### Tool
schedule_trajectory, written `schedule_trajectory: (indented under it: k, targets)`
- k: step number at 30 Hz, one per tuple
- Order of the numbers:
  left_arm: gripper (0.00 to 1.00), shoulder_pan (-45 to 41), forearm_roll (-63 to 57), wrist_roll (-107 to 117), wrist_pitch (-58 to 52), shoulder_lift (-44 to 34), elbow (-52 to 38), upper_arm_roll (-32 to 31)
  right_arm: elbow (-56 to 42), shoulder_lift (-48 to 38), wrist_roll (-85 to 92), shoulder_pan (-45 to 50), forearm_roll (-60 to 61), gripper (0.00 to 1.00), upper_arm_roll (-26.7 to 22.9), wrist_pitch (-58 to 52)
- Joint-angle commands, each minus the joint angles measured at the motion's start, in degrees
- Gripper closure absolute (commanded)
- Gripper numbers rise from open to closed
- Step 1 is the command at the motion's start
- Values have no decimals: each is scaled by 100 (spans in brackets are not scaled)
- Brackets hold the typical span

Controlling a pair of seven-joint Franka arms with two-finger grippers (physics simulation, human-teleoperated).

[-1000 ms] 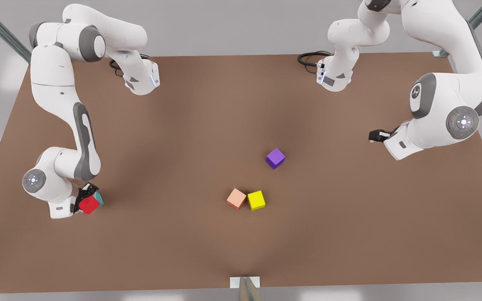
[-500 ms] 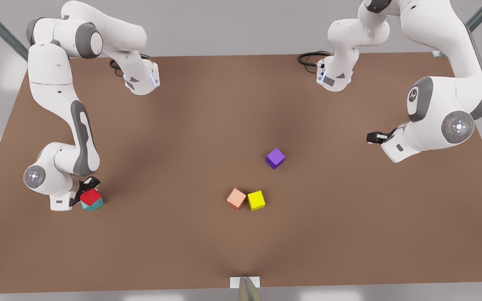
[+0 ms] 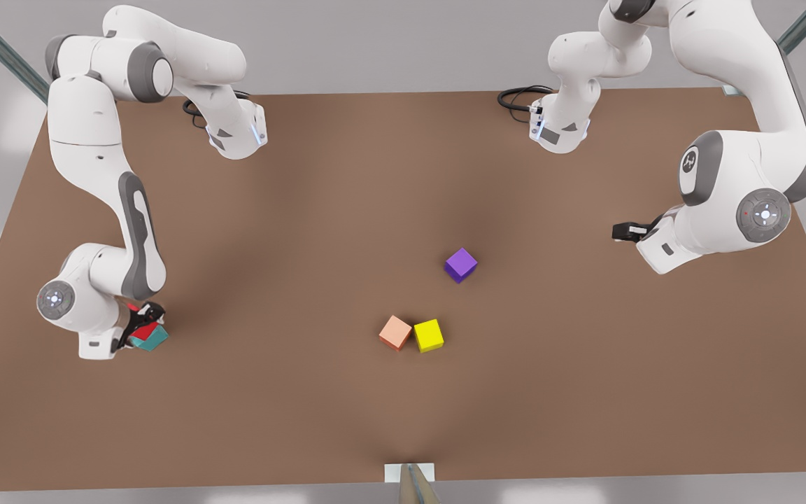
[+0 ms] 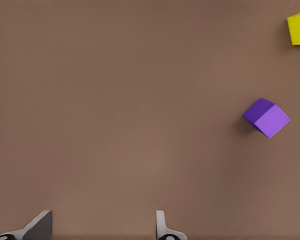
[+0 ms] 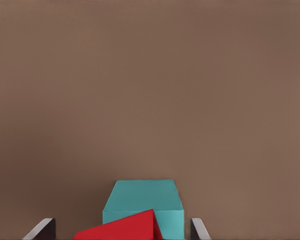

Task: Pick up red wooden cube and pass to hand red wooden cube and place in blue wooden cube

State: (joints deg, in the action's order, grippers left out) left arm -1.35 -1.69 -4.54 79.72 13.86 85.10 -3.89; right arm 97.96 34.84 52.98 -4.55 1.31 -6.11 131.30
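Observation:
The red wooden cube (image 5: 121, 231) lies tilted against the far side of the blue wooden cube (image 5: 144, 201), a teal block on the table. My right gripper (image 5: 121, 226) is open around them, its fingers wider than either cube and touching neither. In the front view this gripper (image 3: 143, 322) is at the left edge of the table, hiding most of the red wooden cube (image 3: 139, 327) above the blue wooden cube (image 3: 152, 340). My left gripper (image 4: 101, 224), the other hand, waits open and holds nothing, at the front view's right (image 3: 623, 229).
A purple cube (image 3: 460, 264) stands mid-table, and it also shows in the left wrist view (image 4: 266, 117). Nearer the front edge a salmon-orange cube (image 3: 395, 332) touches a yellow cube (image 3: 429, 335). Both arm bases and their cables are at the table's far edge.
My right gripper brought the red cube down onto the teal cube, then let go. The red cube now lies tilted instead of flat on top. The left arm drifted slightly.

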Motion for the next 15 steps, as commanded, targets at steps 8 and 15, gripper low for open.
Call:
schedule_trajectory:
  k: [8,15]
  targets:
    - [0,3,-7,323,-9,-6,-2,-86,-805,374,-183,85,19,0,154,-61]
    - [0,3,-7,314,-9,-24,-2,-86,-2237,-223,-3819,1316,283,0,198,-3997]
